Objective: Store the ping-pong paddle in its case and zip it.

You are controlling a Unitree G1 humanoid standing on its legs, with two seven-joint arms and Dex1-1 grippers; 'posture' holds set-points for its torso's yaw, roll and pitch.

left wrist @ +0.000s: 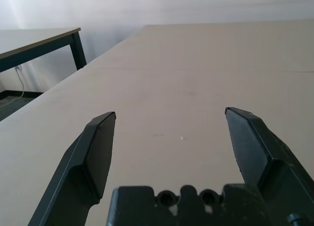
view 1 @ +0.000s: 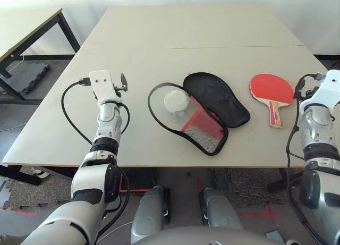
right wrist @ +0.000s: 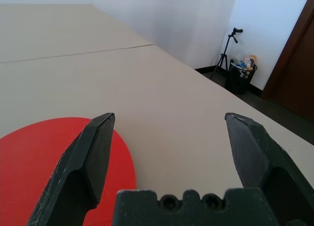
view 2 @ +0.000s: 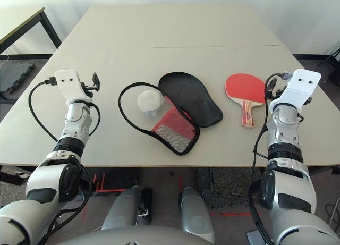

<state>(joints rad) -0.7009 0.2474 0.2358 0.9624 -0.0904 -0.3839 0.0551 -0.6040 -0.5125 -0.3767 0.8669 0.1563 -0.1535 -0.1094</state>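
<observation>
Both sets of jaws are wide open and empty. Paddle [view 2: 245, 87]'s flat on the desk [view 2: 159, 30], right of the open case [view 2: 190, 99]. I reckon that thin handle could slip if I grab it off-centre.

Pale table [view 1: 199, 32]: open case [view 1: 220, 99], red paddle [view 1: 271, 89] lying just beside.

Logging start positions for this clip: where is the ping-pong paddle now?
In the left eye view, the paddle lies flat on the table's right side, between the open case and the right arm.
</observation>
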